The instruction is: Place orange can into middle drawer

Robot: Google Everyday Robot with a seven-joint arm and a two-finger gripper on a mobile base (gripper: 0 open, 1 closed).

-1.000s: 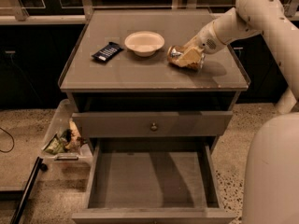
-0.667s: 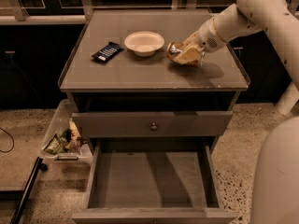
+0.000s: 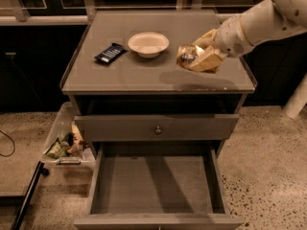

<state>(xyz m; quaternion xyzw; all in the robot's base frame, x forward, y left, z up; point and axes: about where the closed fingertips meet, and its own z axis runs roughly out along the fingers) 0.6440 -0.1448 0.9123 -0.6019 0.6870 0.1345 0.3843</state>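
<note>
- The grey bench (image 3: 144, 78) carries a white bowl (image 3: 148, 43) and a dark packet (image 3: 111, 52) on its top.
- The claw (image 3: 204, 56) is over the right part of the top, pinching the orange can (image 3: 187, 57) (a shadow lies beneath them).
- The middle drawer (image 3: 153, 188) stands pulled out below, well apart from the can.

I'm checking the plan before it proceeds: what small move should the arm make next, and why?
Probably carry the orange can out past the front edge of the cabinet top. The gripper holds it above that top's right side, while the middle drawer stands open and bare lower down.
</note>
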